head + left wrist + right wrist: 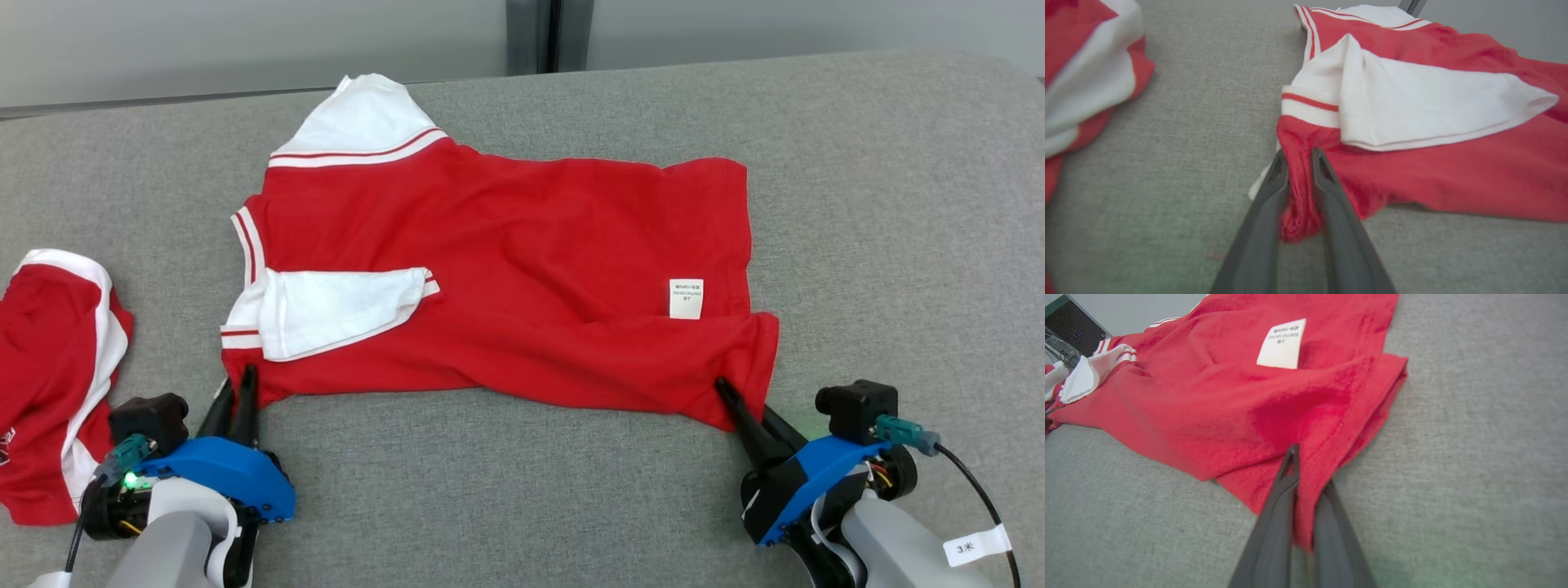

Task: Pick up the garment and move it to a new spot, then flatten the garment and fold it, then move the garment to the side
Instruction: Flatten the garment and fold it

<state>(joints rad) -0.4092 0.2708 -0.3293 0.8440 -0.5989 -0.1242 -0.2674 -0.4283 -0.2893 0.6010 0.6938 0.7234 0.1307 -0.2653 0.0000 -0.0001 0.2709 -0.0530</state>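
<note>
The garment [506, 269] is a red shirt with white sleeves, spread on the grey surface with one sleeve folded over its front. My left gripper [237, 388] holds the near left corner. In the left wrist view, red cloth [1453, 179] is bunched between the closed fingers of that gripper [1298, 157]. My right gripper [735, 396] is at the near right corner. In the right wrist view, its fingers are shut on the garment's [1229, 396] hem, at the gripper [1309, 467]. A white label [686, 298] shows near that corner.
A second red and white garment [49, 367] lies crumpled at the left edge, close to my left arm. The grey padded surface [898, 245] stretches bare to the right and along the front. A wall rises behind the far edge.
</note>
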